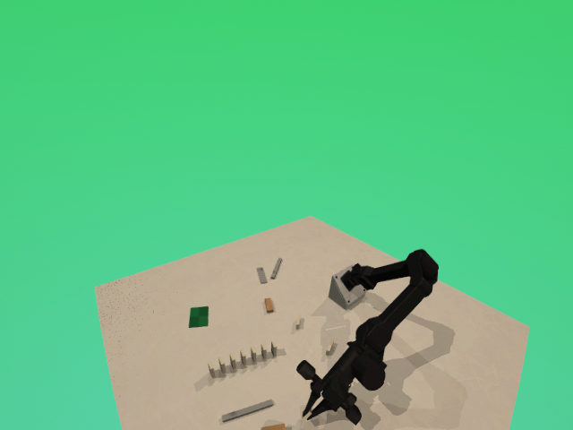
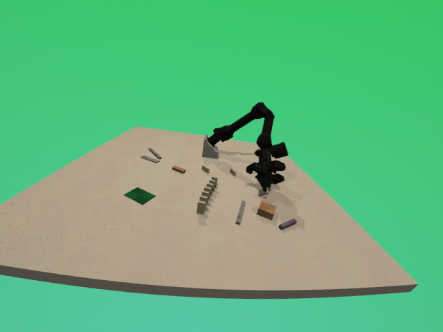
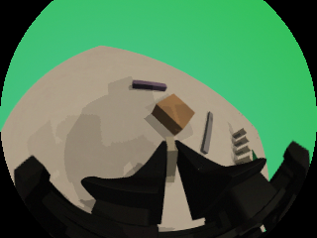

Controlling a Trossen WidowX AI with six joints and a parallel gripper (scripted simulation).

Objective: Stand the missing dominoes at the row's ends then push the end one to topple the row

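Observation:
Several pale dominoes (image 1: 233, 361) (image 2: 201, 207) (image 3: 241, 142) stand upright in an evenly spaced row. My gripper (image 1: 306, 417) (image 2: 266, 189) (image 3: 169, 144) is shut on a pale domino (image 2: 264, 193) (image 3: 171, 160), to the right of the row in the top and exterior views and apart from it. The held domino is low over the table; whether it touches the table I cannot tell. Two more loose dominoes, one (image 1: 299, 322) (image 2: 205, 169) and another (image 1: 330, 348) (image 2: 232, 172), are between the row and the arm's base, apart from each other; their exact pose is too small to tell.
A large orange block (image 1: 273, 426) (image 2: 266, 209) (image 3: 173, 114) is near the gripper, with a purple bar (image 2: 287, 223) (image 3: 149, 85) beyond. A grey bar (image 1: 248, 410) (image 2: 240, 211) (image 3: 207, 133) lies beside the row. A green patch (image 1: 199, 316) (image 2: 139, 196) and small orange block (image 1: 269, 305) (image 2: 178, 169) are across the row.

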